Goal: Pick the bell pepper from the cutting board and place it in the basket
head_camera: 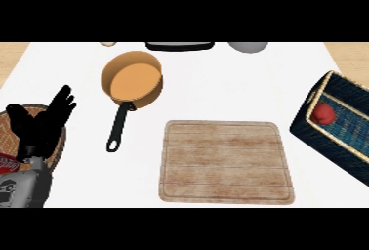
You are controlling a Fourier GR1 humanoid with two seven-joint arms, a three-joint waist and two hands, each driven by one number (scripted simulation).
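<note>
Bell pepper (324,114), red and rounded, lies inside the dark blue basket (316,134) at the right edge of the white counter (238,83), resting against the basket's pale-rimmed left wall. The basket sits tilted in the view, its far corner toward the counter's right side and its near end running out of frame.

Left of it, apart from the basket, the wooden cutting board (227,161) lies flat in the middle near part of the counter with nothing on it. Farther off and to the left, an orange frying pan (132,79) rests with its black handle pointing toward the near edge, ending just left of the board's far corner.

At the left edge the robot's left hand (43,122) shows above its grey forearm, fingers straight and spread, pointing up, holding nothing. It overlaps a round woven mat (9,136) beneath it. The right hand does not show.

Along the far edge stand a black-and-white item (180,46), a grey rounded object (248,47) and a small pale one (108,43), each cut off.
</note>
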